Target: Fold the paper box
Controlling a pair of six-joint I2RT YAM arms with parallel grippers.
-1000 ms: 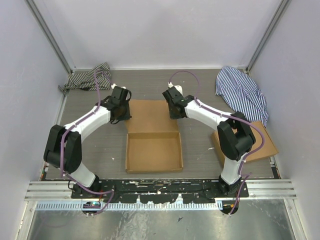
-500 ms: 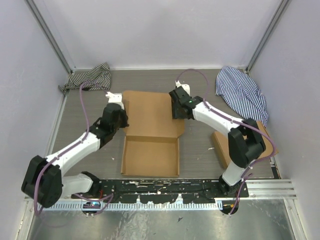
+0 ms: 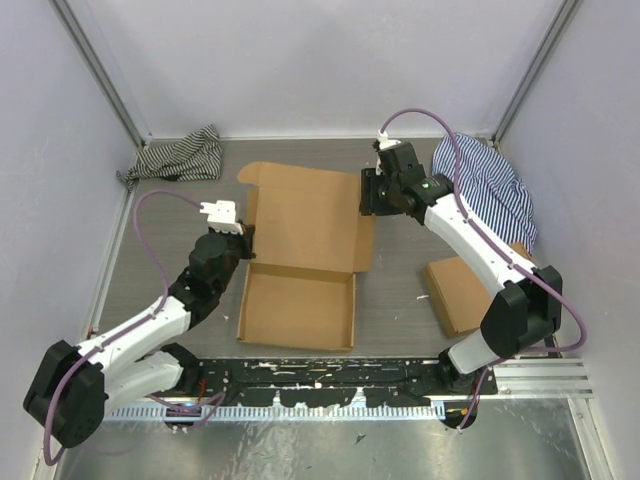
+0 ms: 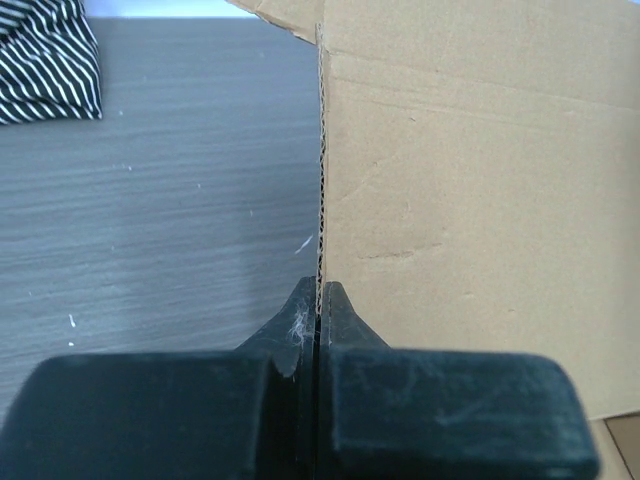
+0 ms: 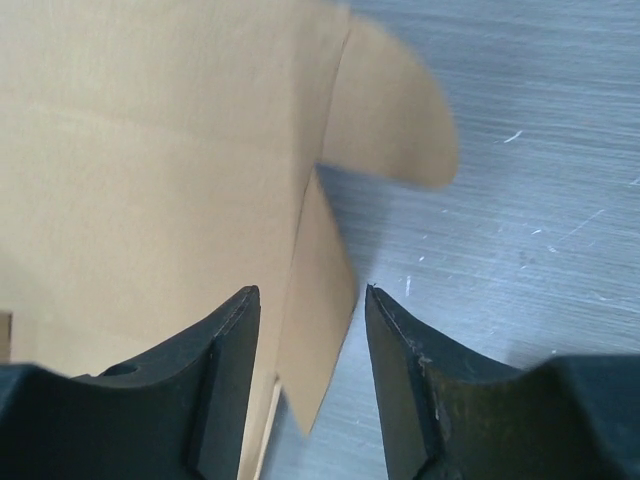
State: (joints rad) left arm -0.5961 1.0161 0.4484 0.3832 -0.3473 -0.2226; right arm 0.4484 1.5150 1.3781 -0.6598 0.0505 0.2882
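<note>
The paper box (image 3: 295, 305) is plain brown cardboard in the middle of the table. Its shallow tray is nearest me and its lid panel (image 3: 305, 215) stretches toward the back. My left gripper (image 3: 246, 240) is shut on the lid's left edge. In the left wrist view the gripper (image 4: 320, 290) pinches the thin cardboard edge (image 4: 321, 150), with the panel to its right. My right gripper (image 3: 367, 196) is open at the lid's right side. In the right wrist view the gripper (image 5: 310, 292) straddles the right side flap (image 5: 325, 290), below a rounded tab (image 5: 390, 110), without closing on it.
A second brown cardboard box (image 3: 465, 290) lies at the right by the right arm's base. One striped cloth (image 3: 178, 158) lies at the back left and also shows in the left wrist view (image 4: 45, 60). Another striped cloth (image 3: 485, 185) lies at the back right.
The lid panel has spread out toward the back and its side flaps now show. The left gripper has risen, still on the left edge. The right gripper has moved back and right.
</note>
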